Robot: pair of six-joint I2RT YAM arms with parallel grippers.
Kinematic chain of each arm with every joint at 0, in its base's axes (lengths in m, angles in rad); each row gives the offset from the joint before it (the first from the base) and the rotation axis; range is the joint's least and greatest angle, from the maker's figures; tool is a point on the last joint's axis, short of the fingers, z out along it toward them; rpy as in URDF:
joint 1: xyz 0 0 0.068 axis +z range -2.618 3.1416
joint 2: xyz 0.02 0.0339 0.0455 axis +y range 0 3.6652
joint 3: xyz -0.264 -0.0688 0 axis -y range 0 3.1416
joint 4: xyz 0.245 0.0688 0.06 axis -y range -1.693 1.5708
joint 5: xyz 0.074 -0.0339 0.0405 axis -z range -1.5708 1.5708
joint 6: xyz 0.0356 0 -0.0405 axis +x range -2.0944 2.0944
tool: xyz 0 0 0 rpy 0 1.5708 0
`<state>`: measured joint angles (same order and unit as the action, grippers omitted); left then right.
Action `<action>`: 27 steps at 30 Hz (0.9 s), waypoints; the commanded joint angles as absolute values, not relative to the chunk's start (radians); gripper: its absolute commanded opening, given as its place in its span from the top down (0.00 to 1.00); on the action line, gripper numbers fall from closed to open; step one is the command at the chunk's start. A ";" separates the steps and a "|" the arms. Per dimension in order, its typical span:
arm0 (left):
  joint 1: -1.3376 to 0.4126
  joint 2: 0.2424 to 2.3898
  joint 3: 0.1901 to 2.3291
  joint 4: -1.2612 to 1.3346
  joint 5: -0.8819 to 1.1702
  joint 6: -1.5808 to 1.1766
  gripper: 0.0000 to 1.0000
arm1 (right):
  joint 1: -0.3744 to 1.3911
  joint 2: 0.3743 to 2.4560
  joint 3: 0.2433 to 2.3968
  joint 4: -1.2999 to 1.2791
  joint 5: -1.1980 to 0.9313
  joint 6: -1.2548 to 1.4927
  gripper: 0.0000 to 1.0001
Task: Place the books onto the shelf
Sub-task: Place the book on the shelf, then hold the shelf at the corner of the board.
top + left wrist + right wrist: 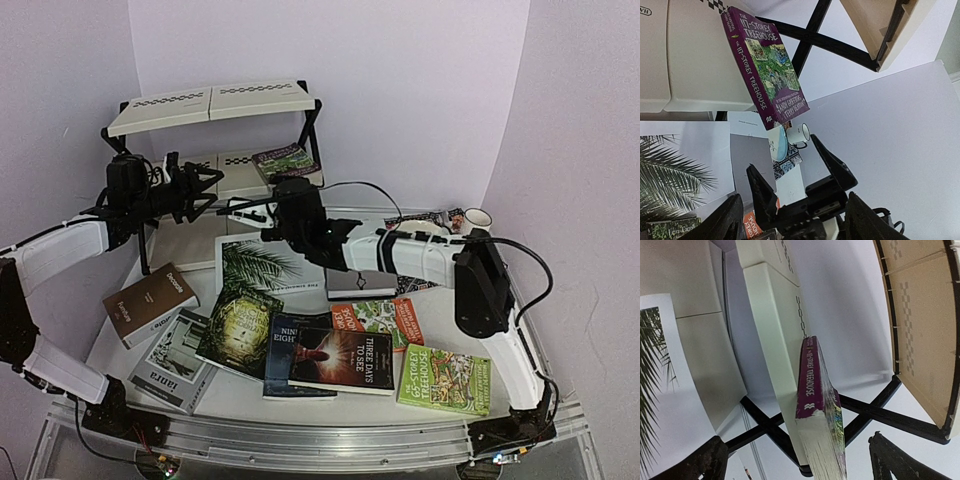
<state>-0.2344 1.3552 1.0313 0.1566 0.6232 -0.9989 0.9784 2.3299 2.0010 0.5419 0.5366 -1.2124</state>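
paperback (812, 385) bottom cropped | grey book (355, 285) partly under right arm (420, 255)

Hiding most of the patterned placemat (418, 218) and most of the grey book (362, 285) beneath the right arm (410, 255) from above, while losing the purple Treehouse book (807, 385) past the right wrist view's bottom edge.

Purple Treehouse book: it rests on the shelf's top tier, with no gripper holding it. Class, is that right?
Not quite. The purple Treehouse book rests on the shelf's lower tier, not the top one; the top external view shows it. The rest stands: no gripper holds it.
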 commanded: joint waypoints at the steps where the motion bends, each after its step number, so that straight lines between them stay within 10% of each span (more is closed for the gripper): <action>1: -0.228 1.334 1.040 0.156 0.609 -0.955 0.29 | 0.985 2.150 1.933 0.547 0.516 -1.030 0.02; 27: -0.271 1.237 1.106 -0.082 0.261 -0.413 0.25 | 0.685 1.946 1.843 0.184 0.053 0.259 0.10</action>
